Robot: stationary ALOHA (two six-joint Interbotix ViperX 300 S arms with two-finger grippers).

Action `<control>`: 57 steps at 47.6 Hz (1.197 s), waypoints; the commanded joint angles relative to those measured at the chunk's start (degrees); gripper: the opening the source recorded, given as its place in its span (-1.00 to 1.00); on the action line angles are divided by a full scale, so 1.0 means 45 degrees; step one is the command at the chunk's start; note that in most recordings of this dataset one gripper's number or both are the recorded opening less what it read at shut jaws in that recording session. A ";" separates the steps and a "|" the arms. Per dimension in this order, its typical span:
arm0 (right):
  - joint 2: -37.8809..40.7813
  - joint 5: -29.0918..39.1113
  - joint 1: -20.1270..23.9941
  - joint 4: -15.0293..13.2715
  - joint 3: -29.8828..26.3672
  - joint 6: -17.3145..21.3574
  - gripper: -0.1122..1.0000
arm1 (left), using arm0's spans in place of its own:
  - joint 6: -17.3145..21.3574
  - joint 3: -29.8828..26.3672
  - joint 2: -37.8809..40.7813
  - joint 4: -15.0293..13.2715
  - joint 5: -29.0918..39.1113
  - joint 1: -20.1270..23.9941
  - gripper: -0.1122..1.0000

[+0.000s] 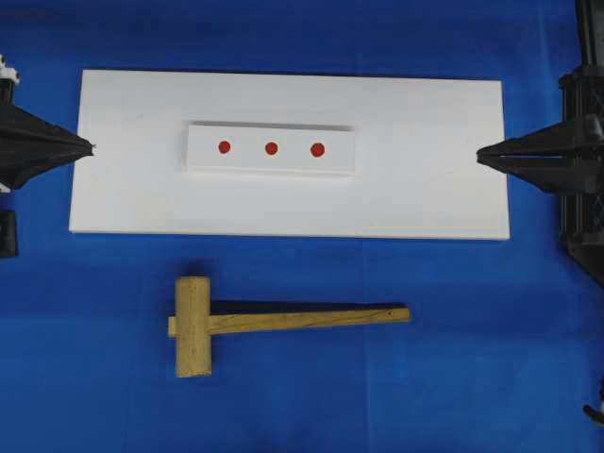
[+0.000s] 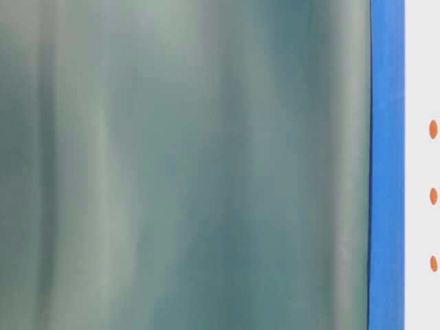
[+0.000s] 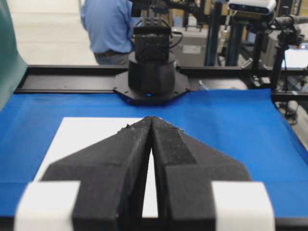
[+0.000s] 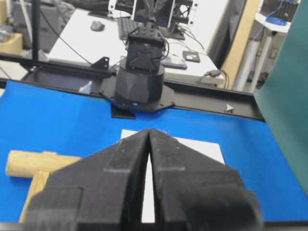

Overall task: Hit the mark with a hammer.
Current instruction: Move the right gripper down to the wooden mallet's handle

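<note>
The wooden hammer (image 1: 274,323) lies flat on the blue cloth in front of the white board (image 1: 425,189), head (image 1: 192,327) to the left, handle pointing right. On the board sits a raised white block (image 1: 274,165) with three red marks: left (image 1: 224,146), middle (image 1: 271,148), right (image 1: 317,149). My left gripper (image 1: 92,146) is shut at the board's left edge, holding nothing. At the right edge my right gripper (image 1: 479,155) is shut too and empty. The hammer's head (image 4: 33,163) shows at the left of the right wrist view, beside the gripper (image 4: 149,130).
Blue cloth (image 1: 472,359) covers the table around the board. The table-level view is mostly blocked by a green curtain (image 2: 185,165); the red marks (image 2: 433,196) peek at its right edge. The opposite arm's base (image 3: 151,77) stands beyond the board, a person (image 3: 113,29) behind it.
</note>
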 commanded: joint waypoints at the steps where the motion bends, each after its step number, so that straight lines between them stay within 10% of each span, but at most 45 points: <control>1: 0.0313 0.0039 0.0234 0.0078 -0.0195 0.0137 -0.80 | -0.0059 -0.0156 0.0078 -0.0176 0.0449 0.0020 -0.79; 30: 0.6484 -0.0566 0.3105 0.0977 -0.2324 0.2734 -0.83 | -0.0078 0.0000 0.0078 -0.0195 0.0840 0.0527 -0.79; 38: 0.8359 -0.0430 0.3516 0.1719 -0.3437 0.3125 -0.41 | -0.0078 0.0078 0.0078 -0.0195 0.0840 0.0527 -0.79; 49: 1.1074 -0.0547 0.3574 0.2246 -0.4922 0.3125 0.77 | -0.0078 0.0234 0.0039 -0.0215 0.0840 0.0527 -0.79; 57: 1.3105 -0.1523 0.3613 0.3125 -0.5645 0.3047 0.75 | -0.0098 0.0352 -0.0059 -0.0215 0.0840 0.0527 -0.79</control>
